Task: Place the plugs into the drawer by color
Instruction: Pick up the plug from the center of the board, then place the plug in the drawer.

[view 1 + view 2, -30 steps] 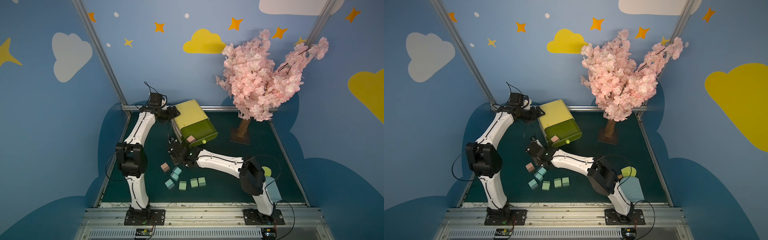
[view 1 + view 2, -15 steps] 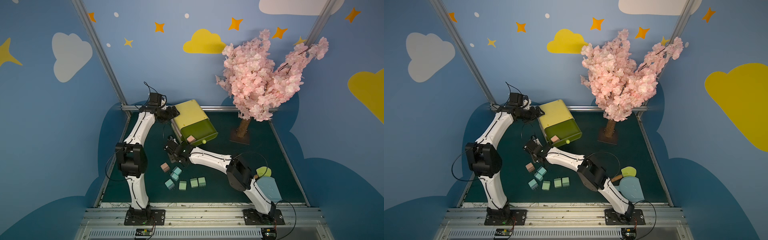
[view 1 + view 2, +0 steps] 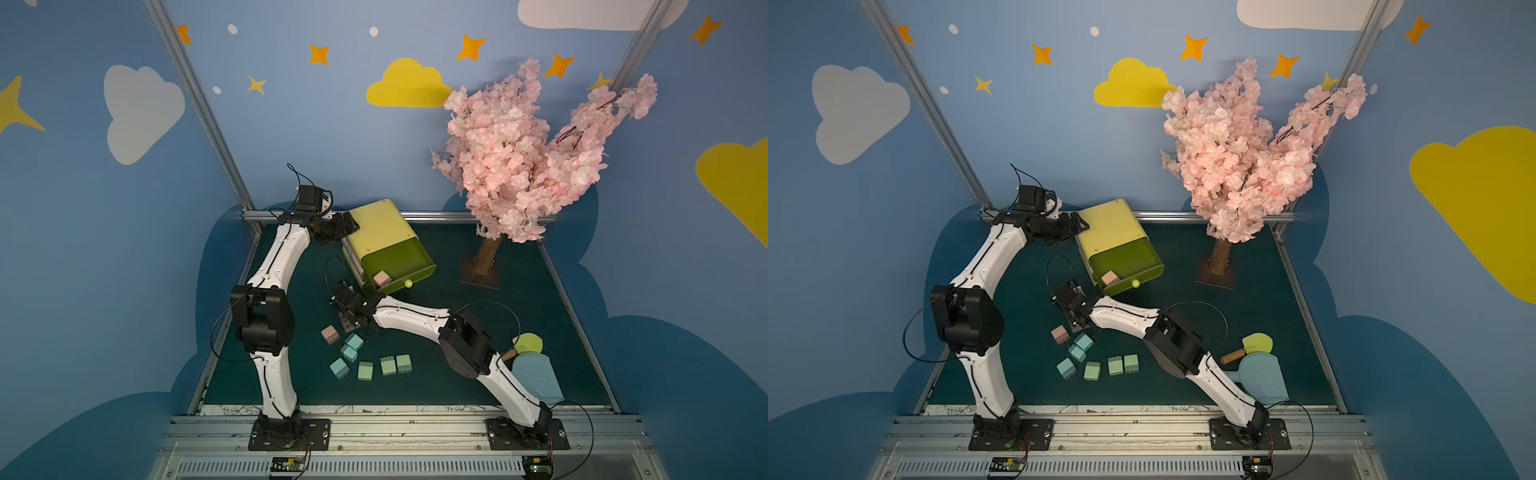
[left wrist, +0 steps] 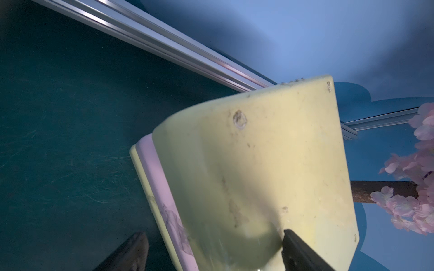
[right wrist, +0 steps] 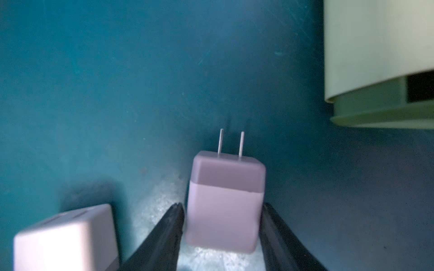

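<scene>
The yellow-green drawer chest [image 3: 380,228] stands tilted at the back, and its top drawer [image 3: 399,259] is pulled out with one pink plug [image 3: 381,277] inside. My left gripper [image 3: 351,226] is open across the chest's back corner; one finger [image 4: 303,253] rests on it and the other stands apart. My right gripper [image 5: 222,206] is shut on a pink plug [image 5: 225,223] low over the mat, prongs pointing away. A second pink plug [image 3: 330,333] lies beside it. Three blue plugs [image 3: 349,353] and three green plugs [image 3: 387,365] lie nearer the front.
A pink blossom tree [image 3: 519,166] on a brown base [image 3: 480,274] stands at the back right. A light blue dustpan [image 3: 536,380] and a yellow-green brush [image 3: 528,344] lie at the front right, by the right arm. Metal rails [image 3: 436,216] border the mat.
The right arm's elbow has swung to the left and its gripper has shifted slightly beside the pink plugs. The left arm and the chest have not moved.
</scene>
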{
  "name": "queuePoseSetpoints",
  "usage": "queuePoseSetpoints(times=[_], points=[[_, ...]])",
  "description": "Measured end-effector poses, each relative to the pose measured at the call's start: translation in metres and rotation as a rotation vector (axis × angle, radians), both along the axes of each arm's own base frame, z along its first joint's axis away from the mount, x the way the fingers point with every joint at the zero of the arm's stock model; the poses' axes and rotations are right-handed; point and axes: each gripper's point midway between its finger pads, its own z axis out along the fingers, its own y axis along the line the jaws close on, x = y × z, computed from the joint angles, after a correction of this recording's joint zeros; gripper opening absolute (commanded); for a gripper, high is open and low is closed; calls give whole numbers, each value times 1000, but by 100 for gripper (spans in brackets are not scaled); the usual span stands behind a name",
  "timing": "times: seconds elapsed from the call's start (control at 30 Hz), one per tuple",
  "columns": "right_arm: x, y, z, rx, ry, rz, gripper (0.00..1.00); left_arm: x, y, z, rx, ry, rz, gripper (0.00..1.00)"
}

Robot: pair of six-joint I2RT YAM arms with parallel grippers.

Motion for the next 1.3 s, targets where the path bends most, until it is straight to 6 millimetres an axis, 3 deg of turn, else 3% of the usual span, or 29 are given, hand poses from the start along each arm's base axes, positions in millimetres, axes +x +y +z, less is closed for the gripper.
queuePoseSetpoints(times=[0.3, 0.43, 0.57, 0.73, 0.8, 0.87, 0.93, 1.07, 1.3], points=[[0, 0, 4, -5, 2, 9, 37, 0, 0, 0, 0, 0, 0, 90], [-11, -5, 26, -17, 12, 56, 32, 0, 0, 0, 0, 0, 0, 90], [-24, -8, 99, 70, -30, 103, 27, 0, 0, 0, 0, 0, -1, 90], [-33, -35, 231, 257, -182, 141, 25, 0, -1, 0, 1, 1, -2, 90], [-25, -53, 267, 301, -233, 136, 25, 0, -2, 0, 2, 0, -3, 90], [-6, -73, 286, 310, -268, 115, 24, -1, -2, 0, 3, 0, -4, 90], [19, -93, 285, 287, -272, 88, 26, -1, -3, 0, 3, 0, -4, 90], [56, -125, 256, 199, -226, 53, 24, -1, -4, 0, 3, 0, -7, 90], [67, -134, 204, 110, -90, 88, 23, -1, -4, -1, 7, 0, -4, 90]])
